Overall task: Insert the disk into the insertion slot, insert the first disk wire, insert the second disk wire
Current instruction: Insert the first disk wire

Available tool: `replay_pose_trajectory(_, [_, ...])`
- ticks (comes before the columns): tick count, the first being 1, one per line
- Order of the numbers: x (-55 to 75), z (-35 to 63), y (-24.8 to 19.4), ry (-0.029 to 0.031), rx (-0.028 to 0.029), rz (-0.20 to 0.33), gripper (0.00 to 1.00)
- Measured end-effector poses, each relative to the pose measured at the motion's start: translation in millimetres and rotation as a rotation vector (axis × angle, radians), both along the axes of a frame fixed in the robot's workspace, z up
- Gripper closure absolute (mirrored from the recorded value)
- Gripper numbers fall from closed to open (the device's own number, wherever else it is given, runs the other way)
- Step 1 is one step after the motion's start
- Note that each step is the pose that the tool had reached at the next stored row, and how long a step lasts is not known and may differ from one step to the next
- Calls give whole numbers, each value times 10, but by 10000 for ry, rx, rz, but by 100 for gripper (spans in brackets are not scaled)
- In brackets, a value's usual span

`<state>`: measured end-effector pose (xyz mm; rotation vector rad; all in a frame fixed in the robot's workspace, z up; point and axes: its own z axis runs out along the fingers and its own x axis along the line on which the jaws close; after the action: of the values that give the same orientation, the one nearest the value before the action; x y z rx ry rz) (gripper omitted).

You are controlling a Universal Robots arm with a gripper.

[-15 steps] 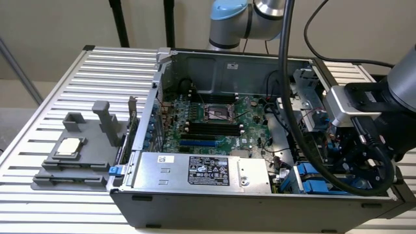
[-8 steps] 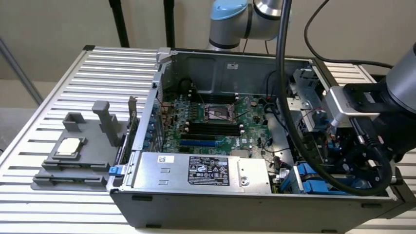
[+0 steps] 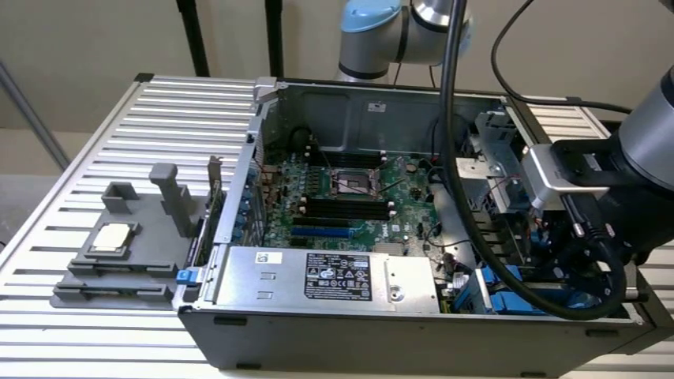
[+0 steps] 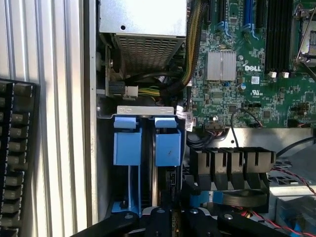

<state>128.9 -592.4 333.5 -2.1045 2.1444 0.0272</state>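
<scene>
While the arm (image 3: 651, 150) reaches into the open computer case (image 3: 421, 335), gripper (image 4: 173, 216) sits clenched right by the insertion slot (image 4: 145, 111) with blue clips (image 4: 127, 147); anything held, can't tell.

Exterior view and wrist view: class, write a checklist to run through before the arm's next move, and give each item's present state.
1. case open: ok.
2. arm over the blue clips: ok.
3. jaws shut: ok.
4. something held in the jaws: cannot tell.
5. disk seated: cannot tell.
6. disk wires plugged in: cannot tell.
</scene>
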Motion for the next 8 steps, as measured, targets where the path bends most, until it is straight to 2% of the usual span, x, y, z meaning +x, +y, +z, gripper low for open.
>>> replay_pose_trajectory(8, [0, 4, 4, -1, -7, -24, 82])
